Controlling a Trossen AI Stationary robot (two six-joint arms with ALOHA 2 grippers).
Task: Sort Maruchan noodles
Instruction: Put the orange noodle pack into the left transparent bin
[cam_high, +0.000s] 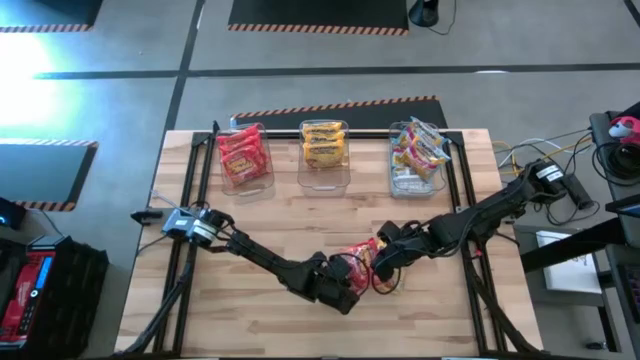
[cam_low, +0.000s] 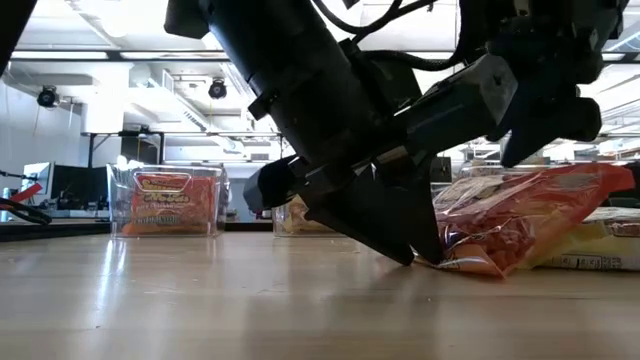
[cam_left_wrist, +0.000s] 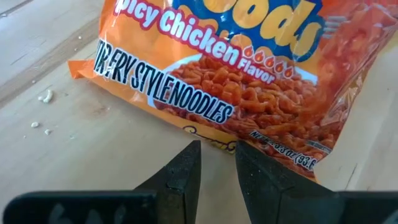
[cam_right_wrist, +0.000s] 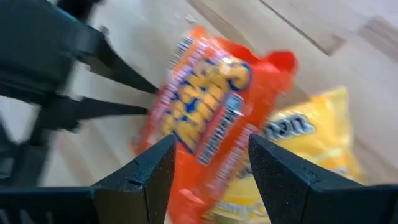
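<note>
An orange-red Maruchan packet (cam_high: 358, 260) (cam_left_wrist: 249, 81) lies near the table's middle front. It is tilted: one corner (cam_low: 470, 264) sits on the wood and the rest lies over a yellow packet (cam_right_wrist: 323, 137) (cam_low: 600, 245). My left gripper (cam_high: 350, 280) (cam_left_wrist: 217, 152) slants down to the packet's low edge, its fingers only a narrow gap apart. My right gripper (cam_high: 384, 260) (cam_right_wrist: 208, 155) hovers open above the packet, a finger on either side. My left gripper has its fingertips (cam_low: 420, 256) down at table level against the orange-red packet's lower edge (cam_left_wrist: 211, 134), coming in slanted from above and the table's left. The edge lies just at the narrow gap; whether it is pinched, I cannot tell. My right gripper: I cannot tell whether it touches the packet.
Three clear bins stand in a row at the far edge. One holds red packets (cam_high: 243, 155), one yellow-orange packets (cam_high: 324, 148), and one multicoloured packets (cam_high: 418, 155). Crumbs (cam_left_wrist: 45, 96) lie on the wood beside the packet. Bare wood (cam_high: 250, 320) spreads to the left and near side.
</note>
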